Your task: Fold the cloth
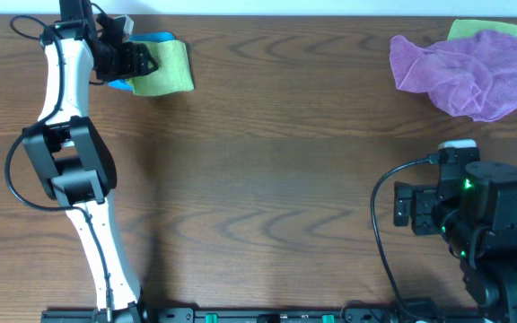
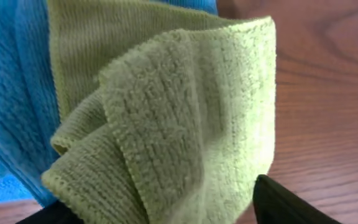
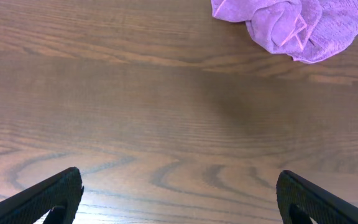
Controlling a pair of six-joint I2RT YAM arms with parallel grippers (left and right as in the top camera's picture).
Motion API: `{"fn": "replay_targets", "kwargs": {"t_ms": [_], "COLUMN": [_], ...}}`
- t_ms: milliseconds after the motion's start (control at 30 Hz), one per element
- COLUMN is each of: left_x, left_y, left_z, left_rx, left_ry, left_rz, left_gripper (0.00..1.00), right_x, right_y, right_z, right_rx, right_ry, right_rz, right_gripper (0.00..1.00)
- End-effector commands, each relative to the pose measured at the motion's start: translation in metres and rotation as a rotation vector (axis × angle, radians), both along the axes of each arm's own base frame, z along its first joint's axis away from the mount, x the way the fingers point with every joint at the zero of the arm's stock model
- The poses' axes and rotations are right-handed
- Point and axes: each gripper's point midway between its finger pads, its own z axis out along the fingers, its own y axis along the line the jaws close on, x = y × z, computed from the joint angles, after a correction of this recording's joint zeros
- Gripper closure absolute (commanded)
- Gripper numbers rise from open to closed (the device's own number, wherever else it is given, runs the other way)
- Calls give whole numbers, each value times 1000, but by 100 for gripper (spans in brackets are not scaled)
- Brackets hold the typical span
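Note:
The cloth (image 1: 164, 67) is a lime-green fuzzy towel, lying in loose folds at the table's far left on top of a bright blue cloth (image 1: 155, 38). My left gripper (image 1: 137, 61) is down at its left end. In the left wrist view the cloth (image 2: 179, 112) fills the middle of the frame. There my left gripper (image 2: 160, 205) has its jaws apart, with the bunched folds between them. The right fingertip (image 2: 284, 202) sits at the cloth's edge. My right gripper (image 3: 179, 186) is open over bare wood at the near right, holding nothing.
A crumpled purple cloth (image 1: 465, 72) lies at the far right, with a lime-green patch (image 1: 483, 29) showing behind it. The purple cloth (image 3: 291, 22) lies ahead of my right gripper. The blue cloth (image 2: 11, 93) lies under the towel. The table's far edge runs close behind both piles.

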Motion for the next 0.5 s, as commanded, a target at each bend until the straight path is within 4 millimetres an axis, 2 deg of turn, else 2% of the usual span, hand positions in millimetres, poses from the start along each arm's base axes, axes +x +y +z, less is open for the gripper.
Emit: {"fn": "replay_targets", "kwargs": {"t_ms": [0, 67, 133, 200, 300, 467], "left_x": [-4, -4, -4, -3, -3, -3], "left_y": [3, 3, 2, 3, 3, 3], "left_z": [-16, -18, -19, -19, -18, -18], "left_rx": [6, 6, 6, 7, 6, 6], "left_ry": [32, 30, 27, 26, 27, 26], "left_rz": [9, 10, 9, 9, 11, 12], "left_gripper": [28, 32, 48, 73, 94, 94], "right_x": [0, 0, 0, 0, 0, 0], "right_y": [-2, -2, -2, -2, -2, -2], "right_z": [-1, -1, -1, -1, -1, -1], "right_rx": [-12, -12, -12, -12, -12, -12], "right_ry": [1, 2, 2, 1, 2, 2], "right_rz": [-2, -2, -2, -2, -2, -2], "right_gripper": [1, 1, 1, 1, 1, 1]}}
